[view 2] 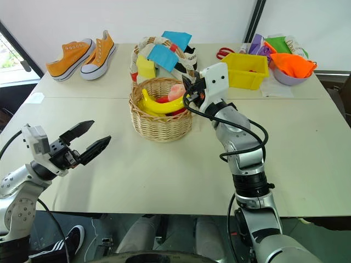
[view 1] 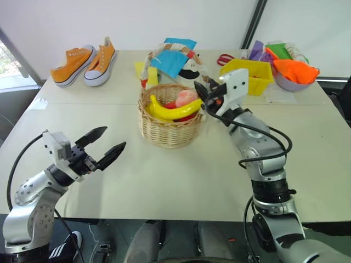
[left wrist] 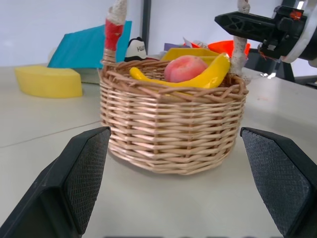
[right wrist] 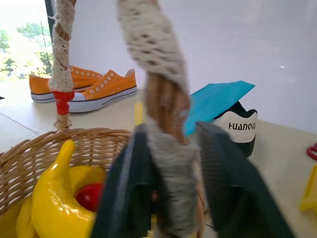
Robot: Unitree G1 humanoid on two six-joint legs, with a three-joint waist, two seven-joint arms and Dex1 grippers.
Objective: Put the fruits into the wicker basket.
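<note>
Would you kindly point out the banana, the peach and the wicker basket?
banana [view 1: 171, 112]: left eye view, middle of its curve.
peach [left wrist: 185, 68]: left wrist view, its front.
wicker basket [left wrist: 171, 131]: left wrist view, woven wall.

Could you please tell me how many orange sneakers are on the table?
2. One orange sneaker lies at the table's far left corner; the second orange sneaker sits right beside it, nearer the wicker basket. A dark shoe behind the basket is a different kind.

the right gripper [view 2: 190, 93] sits at the wicker basket [view 2: 160, 121], at the near end of its handle, just beside the banana [view 2: 160, 104] and peach [view 2: 176, 91] lying inside. the left gripper [view 2: 89, 138], fingers spread wide, hangs well apart from the basket, empty.
</note>
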